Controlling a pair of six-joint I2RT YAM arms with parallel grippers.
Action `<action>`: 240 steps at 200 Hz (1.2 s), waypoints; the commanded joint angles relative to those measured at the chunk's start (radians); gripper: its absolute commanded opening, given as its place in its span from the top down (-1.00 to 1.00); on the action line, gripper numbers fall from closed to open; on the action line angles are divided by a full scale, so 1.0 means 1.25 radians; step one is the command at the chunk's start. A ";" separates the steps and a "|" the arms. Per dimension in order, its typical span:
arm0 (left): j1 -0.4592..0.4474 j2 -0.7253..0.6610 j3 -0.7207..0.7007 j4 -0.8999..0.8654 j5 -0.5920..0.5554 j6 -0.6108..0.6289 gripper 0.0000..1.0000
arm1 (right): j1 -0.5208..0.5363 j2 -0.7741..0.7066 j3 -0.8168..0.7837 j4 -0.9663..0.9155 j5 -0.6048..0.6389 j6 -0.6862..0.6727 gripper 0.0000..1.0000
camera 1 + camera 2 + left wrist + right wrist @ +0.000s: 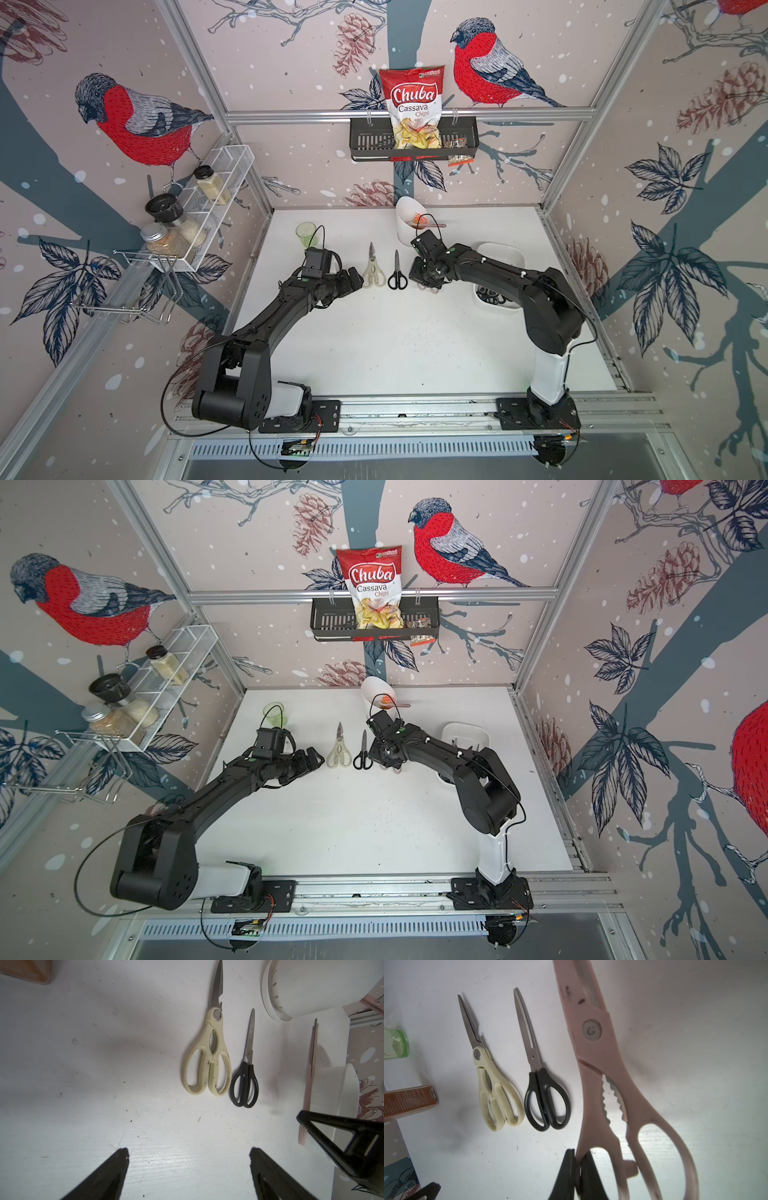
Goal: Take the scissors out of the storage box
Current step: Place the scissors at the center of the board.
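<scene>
Lying side by side on the bench [395, 345], cream scissors [373, 270] and black scissors [397, 272] are already out. The right gripper [578, 1159] pinches pink scissors [608, 1076] by one handle, beside them. The left gripper [188, 1151] hangs spread. Dark-handled pairs [492, 296] remain in the storage box [505, 251].

Twin arms in matt black, white at the root.
Left arm [257, 320] and right arm [503, 266] in jointed black shells; white base link [286, 399]; thin black cable loop [77, 879]; green dot [451, 250] near wrist; screwed black mounting plate [328, 415]; left pincer [188, 1153] and right pincer [578, 1154] tapered, black.
</scene>
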 commanded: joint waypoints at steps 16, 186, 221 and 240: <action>0.005 -0.030 -0.019 -0.015 -0.009 0.025 -0.90 | 0.009 0.109 0.121 -0.072 0.041 0.018 1.00; 0.014 -0.069 -0.044 -0.031 -0.001 0.041 -0.90 | 0.011 0.233 0.231 -0.171 0.111 0.011 0.92; 0.015 -0.070 -0.045 -0.030 -0.001 0.040 -0.90 | 0.010 0.245 0.238 -0.179 0.112 0.007 0.84; 0.015 -0.070 -0.044 -0.030 0.000 0.040 -0.90 | 0.010 0.249 0.239 -0.180 0.108 0.004 0.79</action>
